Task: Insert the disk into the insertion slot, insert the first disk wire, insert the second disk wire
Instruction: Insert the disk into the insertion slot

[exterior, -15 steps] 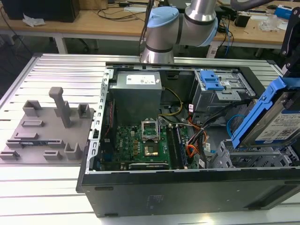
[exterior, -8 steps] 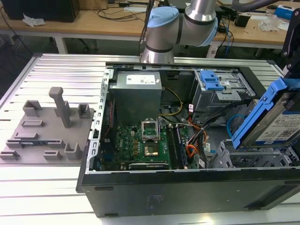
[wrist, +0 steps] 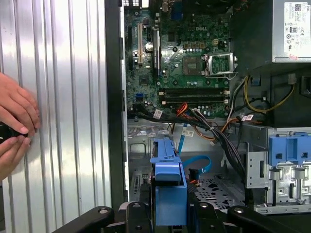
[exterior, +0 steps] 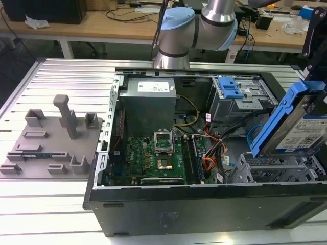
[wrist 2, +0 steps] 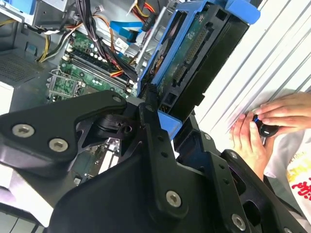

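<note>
The disk (exterior: pixel 299 127), a silver drive in a bright blue carrier, hangs tilted at the exterior view's right, just above the insertion slot (exterior: pixel 271 168), a grey perforated cage in the open computer case. My gripper (exterior: pixel 312 84) is shut on the disk from above. In both wrist views the black fingers (wrist 2: pixel 150 126) clamp the blue carrier (wrist: pixel 167 189), and the disk's circuit-board side (wrist 2: pixel 192 53) shows in the second. The cage floor (wrist: pixel 216 187) lies beyond the disk. A loose blue flat cable (wrist: pixel 201 162) and a bundle of orange and black wires (exterior: pixel 212 155) lie beside the cage.
The bigger grey bay with a blue latch (exterior: pixel 232 89) stands behind the cage. The motherboard (exterior: pixel 153 153) and power supply (exterior: pixel 148 94) take up the case's left. A grey fixture plate (exterior: pixel 51 143) sits on the ribbed table. A person's hands (wrist: pixel 14 121) hold a small black object beside the case.
</note>
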Robot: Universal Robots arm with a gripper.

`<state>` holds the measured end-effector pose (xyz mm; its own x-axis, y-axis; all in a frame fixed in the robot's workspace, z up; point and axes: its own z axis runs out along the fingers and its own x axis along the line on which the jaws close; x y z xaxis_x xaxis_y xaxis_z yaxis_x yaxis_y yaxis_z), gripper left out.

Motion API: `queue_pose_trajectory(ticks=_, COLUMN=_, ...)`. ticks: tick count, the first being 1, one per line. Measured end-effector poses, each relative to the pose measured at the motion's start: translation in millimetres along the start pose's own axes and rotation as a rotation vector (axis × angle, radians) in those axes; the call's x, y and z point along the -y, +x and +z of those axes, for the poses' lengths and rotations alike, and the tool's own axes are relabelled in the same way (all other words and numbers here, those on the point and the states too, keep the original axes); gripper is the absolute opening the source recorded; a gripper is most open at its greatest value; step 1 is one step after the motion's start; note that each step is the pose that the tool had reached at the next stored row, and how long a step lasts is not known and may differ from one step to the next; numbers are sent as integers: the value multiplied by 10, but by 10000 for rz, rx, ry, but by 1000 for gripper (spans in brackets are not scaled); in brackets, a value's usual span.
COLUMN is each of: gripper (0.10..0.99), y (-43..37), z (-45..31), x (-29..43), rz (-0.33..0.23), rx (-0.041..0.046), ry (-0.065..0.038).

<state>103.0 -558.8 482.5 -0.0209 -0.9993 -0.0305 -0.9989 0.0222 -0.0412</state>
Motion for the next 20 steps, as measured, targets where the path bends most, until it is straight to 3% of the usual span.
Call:
queue_pose_trajectory(ticks=4, gripper=365, y=-52, z=15, x=-2, rz=-1, rx=-19, ry=-2)
queue_pose_trajectory(ticks=20, gripper=365, y=-71, z=63, x=27, rz=-5, rx=-31, ry=-63)
